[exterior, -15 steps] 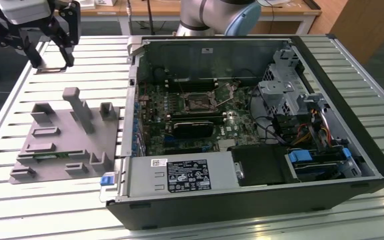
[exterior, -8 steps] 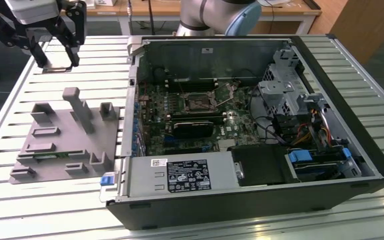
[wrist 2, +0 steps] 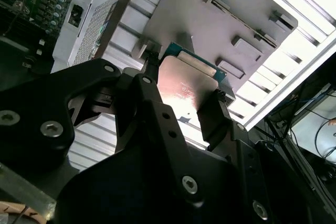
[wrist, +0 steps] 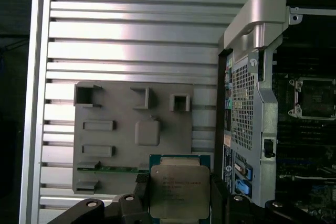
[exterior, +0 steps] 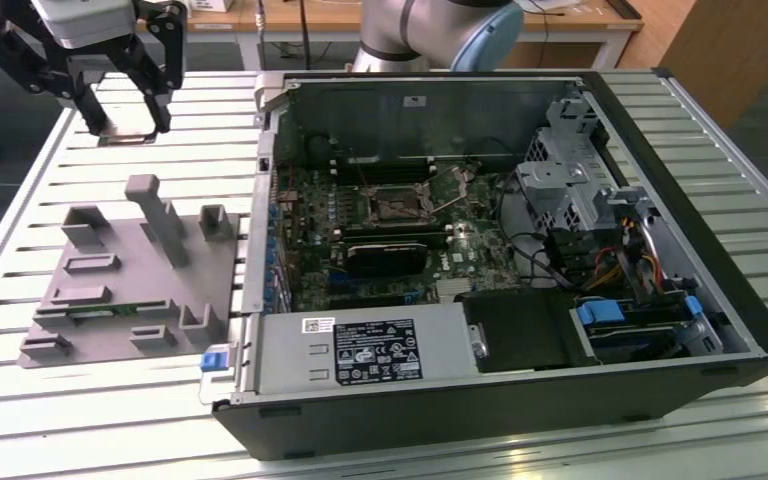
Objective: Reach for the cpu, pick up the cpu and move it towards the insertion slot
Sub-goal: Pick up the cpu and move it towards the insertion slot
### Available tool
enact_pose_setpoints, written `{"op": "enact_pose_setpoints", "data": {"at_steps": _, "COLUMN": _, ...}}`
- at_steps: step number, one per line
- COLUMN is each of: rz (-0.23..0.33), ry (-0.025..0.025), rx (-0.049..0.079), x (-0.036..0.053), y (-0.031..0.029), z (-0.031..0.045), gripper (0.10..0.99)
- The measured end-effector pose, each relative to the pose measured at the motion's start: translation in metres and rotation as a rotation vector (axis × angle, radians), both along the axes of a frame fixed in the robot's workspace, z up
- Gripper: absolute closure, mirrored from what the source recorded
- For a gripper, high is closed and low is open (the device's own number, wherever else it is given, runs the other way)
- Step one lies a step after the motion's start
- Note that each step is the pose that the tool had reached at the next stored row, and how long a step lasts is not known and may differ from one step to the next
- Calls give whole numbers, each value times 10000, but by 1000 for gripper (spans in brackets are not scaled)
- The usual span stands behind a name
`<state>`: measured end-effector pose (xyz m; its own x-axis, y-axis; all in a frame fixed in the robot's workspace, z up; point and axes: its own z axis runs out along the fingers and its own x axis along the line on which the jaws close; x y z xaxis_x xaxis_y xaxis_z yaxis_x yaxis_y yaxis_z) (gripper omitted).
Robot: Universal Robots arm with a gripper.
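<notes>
The cpu (wrist: 180,188) is a flat square chip with a silvery top and a green edge. It sits clamped between the two black fingers of my gripper (wrist: 179,195), which is shut on it. In the exterior view the gripper (exterior: 127,128) hangs high over the slatted table at the far left, behind the grey fixture plate (exterior: 117,270), with the cpu (exterior: 128,131) at its tips. The second wrist view shows the cpu (wrist 2: 184,85) from close up between the fingers (wrist 2: 216,109). The insertion slot (exterior: 391,207) is the square dark socket on the motherboard inside the open case; it also appears in the first wrist view (wrist: 314,98).
The open computer case (exterior: 491,400) takes up the exterior view's middle and right, with its metal wall (exterior: 267,170) between the gripper and the motherboard. A black card (exterior: 384,258) lies near the socket. The grey plate carries upright posts (exterior: 157,215) and a thin green memory stick (wrist: 110,169).
</notes>
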<state>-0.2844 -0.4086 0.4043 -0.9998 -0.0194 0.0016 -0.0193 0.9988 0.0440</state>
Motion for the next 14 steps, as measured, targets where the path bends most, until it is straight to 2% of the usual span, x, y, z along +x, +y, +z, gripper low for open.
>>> {"op": "enact_pose_setpoints", "data": {"at_steps": 14, "rz": 0, "ry": 0, "rx": 0, "x": 190, "y": 0, "z": 0, "gripper": 541}}
